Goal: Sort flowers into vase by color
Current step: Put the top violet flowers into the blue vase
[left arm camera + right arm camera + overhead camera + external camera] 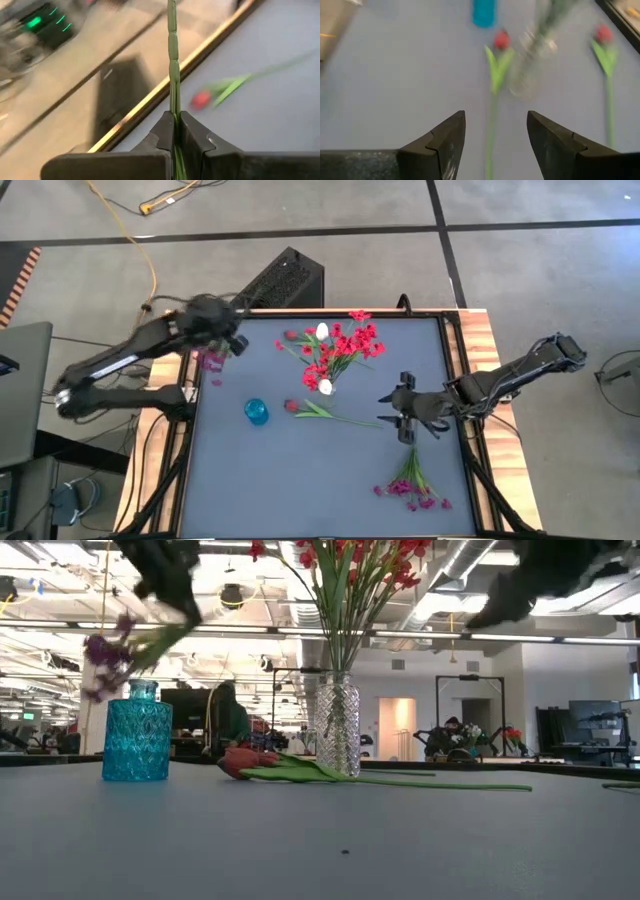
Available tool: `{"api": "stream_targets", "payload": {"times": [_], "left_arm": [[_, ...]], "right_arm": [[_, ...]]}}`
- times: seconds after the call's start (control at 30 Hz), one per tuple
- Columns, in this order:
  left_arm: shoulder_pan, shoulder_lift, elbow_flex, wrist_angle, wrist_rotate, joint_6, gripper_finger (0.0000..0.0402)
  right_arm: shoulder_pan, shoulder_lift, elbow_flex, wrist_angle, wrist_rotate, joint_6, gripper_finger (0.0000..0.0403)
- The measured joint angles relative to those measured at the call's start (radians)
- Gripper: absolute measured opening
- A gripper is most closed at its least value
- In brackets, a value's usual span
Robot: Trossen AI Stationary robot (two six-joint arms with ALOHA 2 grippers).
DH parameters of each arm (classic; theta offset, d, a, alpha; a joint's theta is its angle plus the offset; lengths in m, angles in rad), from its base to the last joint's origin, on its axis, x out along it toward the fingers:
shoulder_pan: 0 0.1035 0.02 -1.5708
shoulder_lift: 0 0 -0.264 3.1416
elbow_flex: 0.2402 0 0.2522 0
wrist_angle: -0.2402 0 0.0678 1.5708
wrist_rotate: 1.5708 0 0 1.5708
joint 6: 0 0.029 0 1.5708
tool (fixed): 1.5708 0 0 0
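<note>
Over the far left corner of the surface [300, 480], the left claw [222, 350] is clamped tight on a thin green stem [173, 70]; in the left wrist view the stem runs straight out from between the closed fingers [192, 137]. A purple sprig [211, 361] hangs at the claw, held clear of the surface, just above and to the left of the blue vase [137, 732] as seen from the low view. From overhead the blue vase [256, 411] stands on the left half of the surface, a little nearer than the claw.

Red blossoms [350, 345] are gathered in the clear glass vase [338, 727], which stands near the middle far part of the surface. Two white buds [322, 332] are seen by the red cluster, one at its far side and one at its near side. A tulip [315, 410] with a red bud lies flat between the blue vase and the right claw, touching neither. A second small red bud [291, 336] lies at the far side, left of the red cluster.

At the right middle, the right claw [400, 412] is held with its fingers [447, 137] spread wide and nothing between them, pointing left toward the lying tulip. A bunch of purple flowers [412, 485] lies near the right front edge, stems pointing far.
</note>
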Motion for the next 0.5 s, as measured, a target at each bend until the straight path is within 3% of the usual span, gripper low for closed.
{"api": "stream_targets", "payload": {"times": [0.1,0.23,0.3,0.4,0.5], "left_arm": [[0.0,-0.117,0.006,0.077,0.23,-0.068,0.0],[-0.014,-0.214,0.006,0.199,0.686,-0.141,0.0],[-0.049,-0.233,0.006,0.266,0.856,-0.182,0.0],[-0.137,-0.23,0.006,0.367,0.968,-0.26,0.0],[-0.243,-0.192,0.006,0.427,0.946,-0.38,0.0]], "right_arm": [[0.034,0.0,0.0,0.115,-0.029,-0.089,0.024],[0.101,0.0,0.0,0.224,-0.029,-0.218,0.024],[0.127,0.009,0.0,0.276,-0.02,-0.291,0.024],[0.152,0.041,0.0,0.365,0.028,-0.425,0.024],[0.156,0.096,0.0,0.489,0.044,-0.601,0.024]]}}
